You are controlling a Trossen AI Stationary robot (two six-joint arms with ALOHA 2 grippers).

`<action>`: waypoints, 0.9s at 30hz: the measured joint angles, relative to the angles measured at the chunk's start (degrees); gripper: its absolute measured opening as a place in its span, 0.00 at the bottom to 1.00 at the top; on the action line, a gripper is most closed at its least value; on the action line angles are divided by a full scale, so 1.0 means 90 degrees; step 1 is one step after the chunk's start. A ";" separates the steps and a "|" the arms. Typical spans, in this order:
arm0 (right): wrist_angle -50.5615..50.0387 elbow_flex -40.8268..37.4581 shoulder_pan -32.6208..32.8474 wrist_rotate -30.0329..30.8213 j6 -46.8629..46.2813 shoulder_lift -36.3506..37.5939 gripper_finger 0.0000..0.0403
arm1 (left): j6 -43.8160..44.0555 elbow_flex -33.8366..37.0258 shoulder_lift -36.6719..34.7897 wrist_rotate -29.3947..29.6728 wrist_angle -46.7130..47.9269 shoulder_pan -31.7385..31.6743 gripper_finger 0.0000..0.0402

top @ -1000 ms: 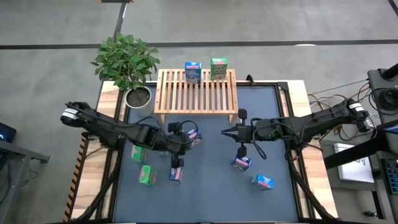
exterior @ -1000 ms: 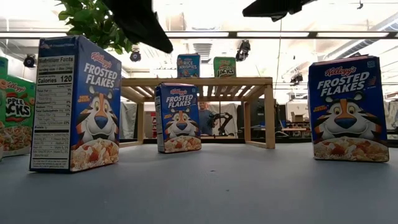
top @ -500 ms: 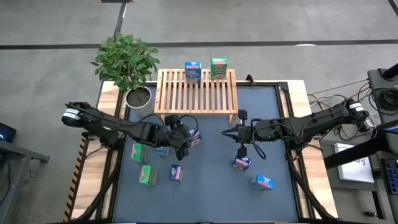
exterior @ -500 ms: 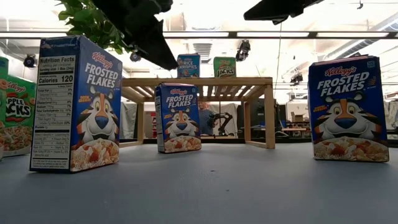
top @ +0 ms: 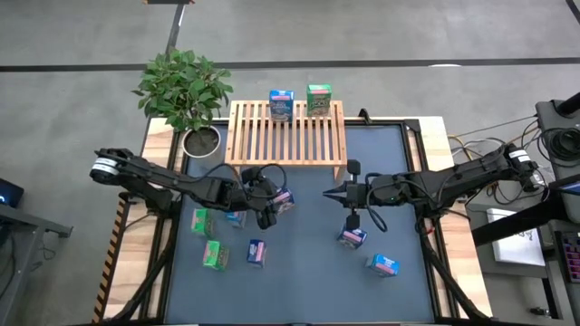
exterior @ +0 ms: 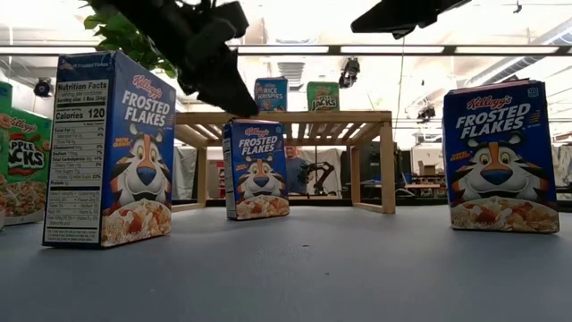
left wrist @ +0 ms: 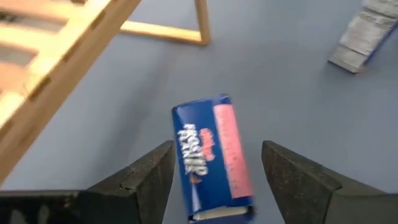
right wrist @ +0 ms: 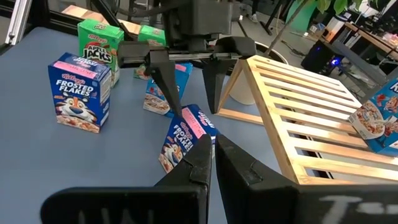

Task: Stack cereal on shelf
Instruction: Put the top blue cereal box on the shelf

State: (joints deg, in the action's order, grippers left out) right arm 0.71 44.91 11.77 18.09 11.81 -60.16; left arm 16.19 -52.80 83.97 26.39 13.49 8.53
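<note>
In front of the shelf [top: 285, 132], bearing two boxes, the left gripper [top: 269, 201] has shifted over an upright Frosted Flakes box [left wrist: 212, 159], fingers spread; the right gripper [top: 332, 191] is closed, empty.

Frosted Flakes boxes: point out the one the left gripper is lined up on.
The Frosted Flakes box by the shelf's front edge. It sits between the open left gripper's fingers, untouched; the other blue boxes stand nearer the table's front.

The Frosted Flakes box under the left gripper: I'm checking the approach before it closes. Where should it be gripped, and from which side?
Grip the Frosted Flakes box across its two broad printed faces near the top edge, coming down from above. It stands upright between the open fingers of the left gripper, so those faces give the pads flat surfaces.
</note>
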 joint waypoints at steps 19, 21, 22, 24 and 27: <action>-0.0003 0.0000 -0.0001 0.0000 -0.0058 -0.0002 0.03 | 0.0083 0.0134 0.0357 -0.0045 -0.0118 -0.0080 0.66; -0.0003 0.0000 -0.0001 -0.0001 -0.0061 -0.0002 0.03 | 0.0047 0.0134 0.0373 -0.0047 -0.0127 -0.0079 0.62; -0.0003 0.0000 -0.0002 0.0000 -0.0061 -0.0002 0.03 | 0.0043 0.0134 0.0373 -0.0054 -0.0119 -0.0078 0.59; -0.0002 0.0000 -0.0002 0.0000 -0.0066 -0.0002 0.03 | 0.0039 0.0123 0.0371 -0.0136 -0.0119 -0.0079 0.55; -0.0003 0.0000 -0.0002 0.0000 -0.0093 -0.0005 0.03 | -0.0040 0.0048 0.0371 -0.0309 -0.0072 -0.0062 0.48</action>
State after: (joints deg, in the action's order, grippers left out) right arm 0.69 44.91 11.75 18.09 10.97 -60.20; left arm 15.83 -52.37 87.31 23.60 12.85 7.97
